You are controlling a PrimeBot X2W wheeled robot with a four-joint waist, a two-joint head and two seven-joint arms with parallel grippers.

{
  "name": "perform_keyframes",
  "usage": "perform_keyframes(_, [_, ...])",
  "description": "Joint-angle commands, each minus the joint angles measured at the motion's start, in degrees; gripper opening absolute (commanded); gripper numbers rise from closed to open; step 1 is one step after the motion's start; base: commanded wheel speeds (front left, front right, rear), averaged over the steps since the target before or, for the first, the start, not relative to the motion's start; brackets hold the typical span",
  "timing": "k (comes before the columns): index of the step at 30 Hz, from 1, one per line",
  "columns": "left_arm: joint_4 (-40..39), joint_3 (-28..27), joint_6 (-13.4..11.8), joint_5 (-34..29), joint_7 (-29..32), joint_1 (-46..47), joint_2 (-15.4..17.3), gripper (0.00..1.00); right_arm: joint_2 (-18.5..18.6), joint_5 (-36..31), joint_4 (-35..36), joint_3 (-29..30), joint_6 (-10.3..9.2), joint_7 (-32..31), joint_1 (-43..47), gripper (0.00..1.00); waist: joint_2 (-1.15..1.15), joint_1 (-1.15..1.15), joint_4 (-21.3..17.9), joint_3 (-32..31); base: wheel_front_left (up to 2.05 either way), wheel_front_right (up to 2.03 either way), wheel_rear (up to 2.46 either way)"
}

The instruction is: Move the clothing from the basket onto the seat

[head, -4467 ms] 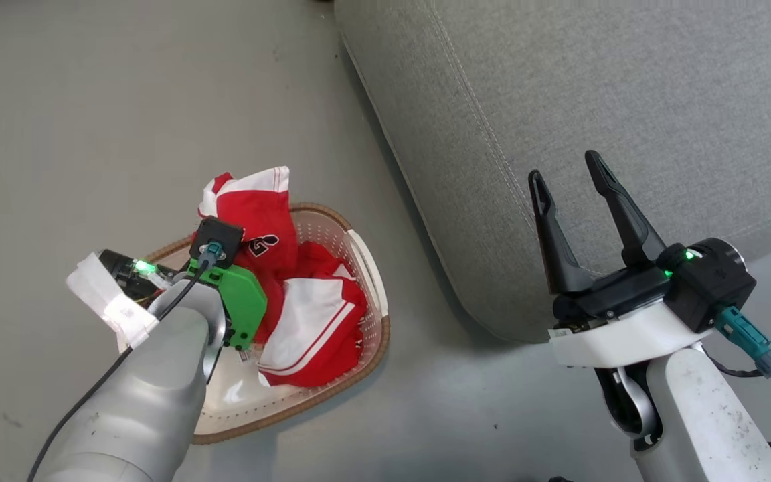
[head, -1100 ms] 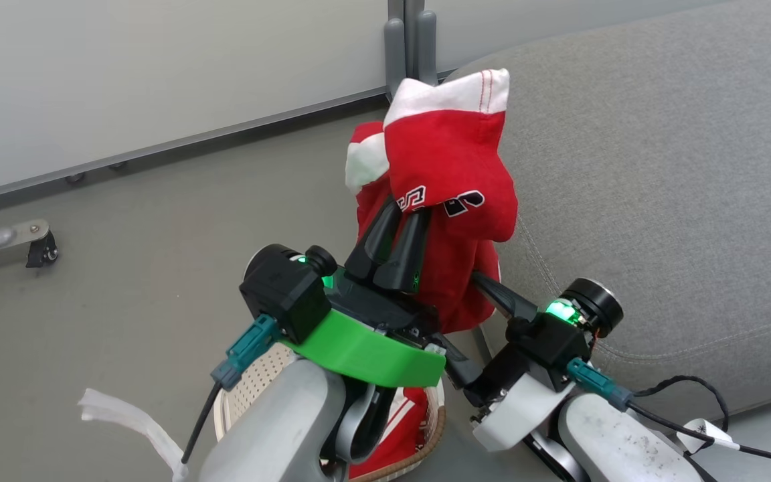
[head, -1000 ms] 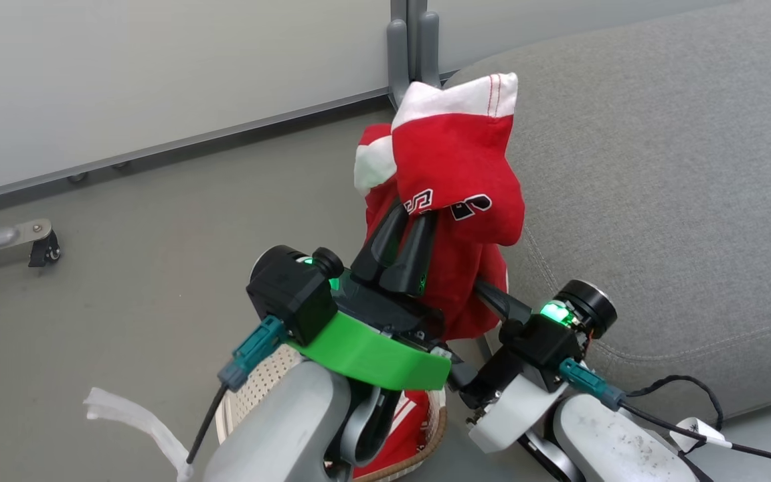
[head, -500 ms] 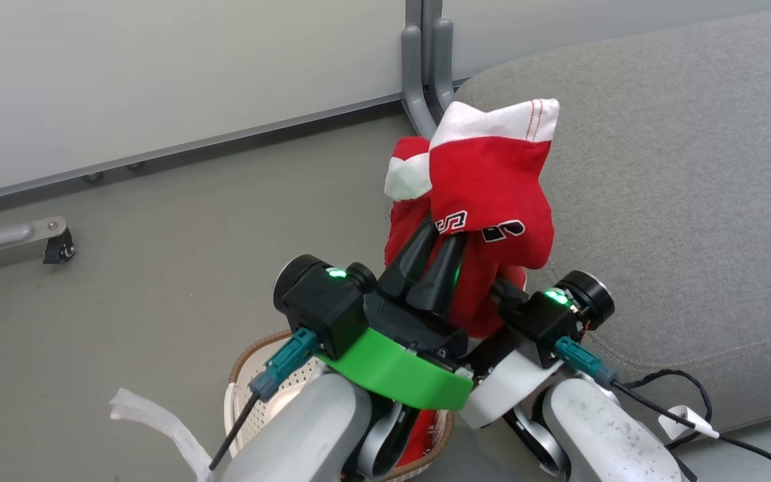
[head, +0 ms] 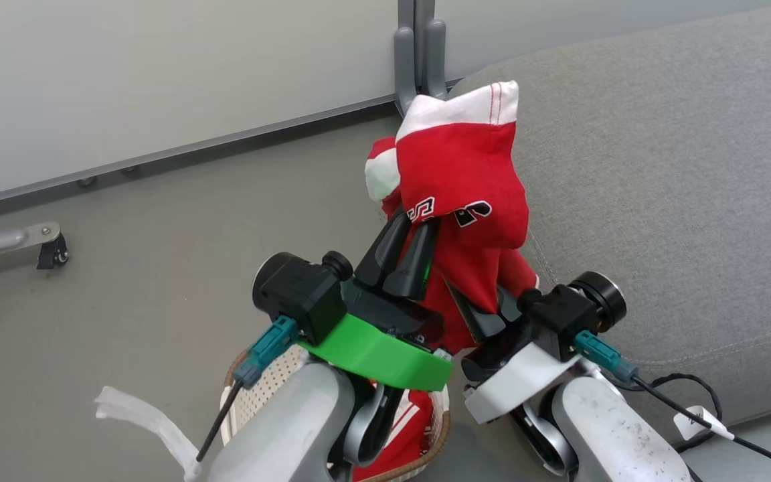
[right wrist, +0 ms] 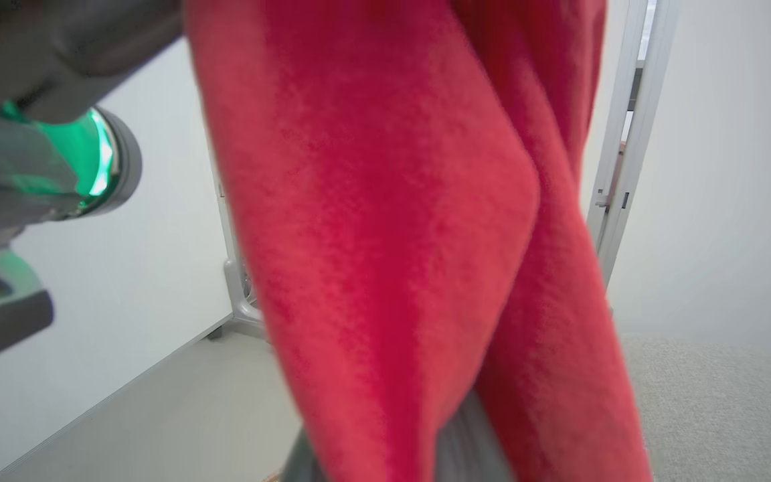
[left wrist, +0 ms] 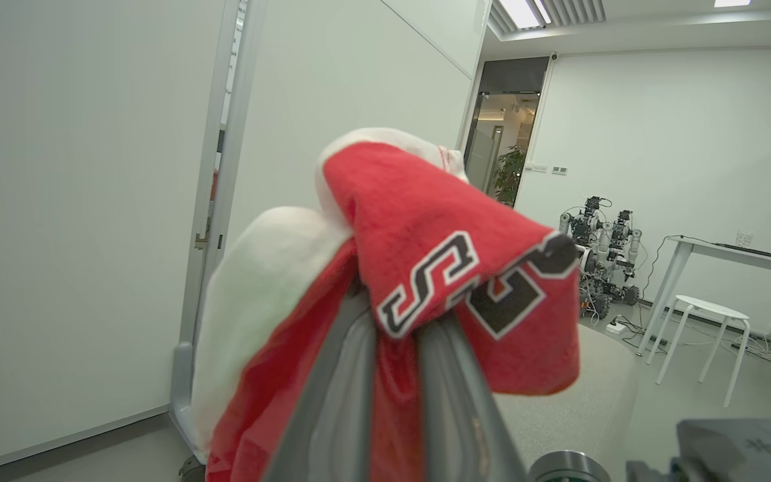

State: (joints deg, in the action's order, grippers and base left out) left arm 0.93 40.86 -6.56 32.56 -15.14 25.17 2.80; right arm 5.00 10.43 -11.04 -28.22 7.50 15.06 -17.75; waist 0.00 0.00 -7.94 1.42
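A red garment (head: 459,161) with a white hem and dark-outlined lettering hangs draped over the tips of my left gripper (head: 413,224), which points upward and is shut on it. From the left wrist the same cloth (left wrist: 425,221) covers the two grey fingers (left wrist: 332,402). My right gripper (head: 486,309) reaches into the garment's hanging lower part, and red cloth (right wrist: 392,201) covers its fingers. More red and white clothing (head: 415,422) lies in the cream basket (head: 262,391) below my arms. The grey seat (head: 660,201) is just to the right of the held garment.
A grey post foot (head: 415,57) stands against the pale wall behind the seat's corner. A metal leg with a caster (head: 47,248) is on the floor at left. Across the room stand a white stool (left wrist: 710,314), a table and other robots (left wrist: 603,254).
The left gripper has lifted the garment out of the basket and holds it high by the seat's corner. The right gripper has come in from the right to the hanging cloth. The camera tilted up.
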Motion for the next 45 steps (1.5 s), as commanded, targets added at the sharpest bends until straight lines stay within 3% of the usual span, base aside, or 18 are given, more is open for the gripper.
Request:
perform_keyframes(1, [0.4, -0.5, -0.1, -0.2, 0.0, -1.0, 0.2, 0.0, 0.0, 0.3, 0.4, 0.3, -0.02, 0.2, 1.0, 0.0, 0.0, 0.0, -0.1, -0.1, 0.0, 0.0, 0.0])
perform_keyframes(17, [5.8, -1.0, 2.0, 1.9, 0.0, -4.2, 0.2, 0.0, -0.5, 2.5, 3.3, 4.8, -0.02, 0.2, 2.9, 0.0, 0.0, 0.0, 0.0, -1.1, 0.0, 0.0, 0.0])
perform_keyframes(18, [6.4, -0.9, 1.9, 2.2, 0.0, -4.8, 0.2, 0.33, -0.5, 2.6, 3.5, 5.0, -0.02, 0.2, 3.0, 0.0, 0.0, 0.0, 0.0, -1.2, 0.0, 0.0, 0.0])
perform_keyframes(19, [7.4, -0.4, 2.0, 2.4, 0.0, -5.2, 0.2, 1.0, -0.5, 2.7, 3.6, 5.2, -0.02, 0.2, 3.1, 0.0, 0.0, 0.0, 0.0, -1.2, 0.0, 0.0, 0.0])
perform_keyframes(33, [13.8, -5.4, 5.5, -4.4, 0.0, -10.4, 0.2, 1.0, -0.3, 2.9, 5.9, 9.5, -0.02, 0.2, 3.6, 0.0, 0.0, 0.0, 0.6, -0.9, 0.0, 0.0, 0.0])
perform_keyframes(45, [17.2, -17.1, 7.6, -14.8, 0.0, -18.8, 0.3, 1.0, 1.0, 2.4, 8.4, 16.2, -0.02, 0.2, 7.0, 0.0, 0.0, 0.0, 3.7, -2.0, 0.0, 0.0, 0.0])
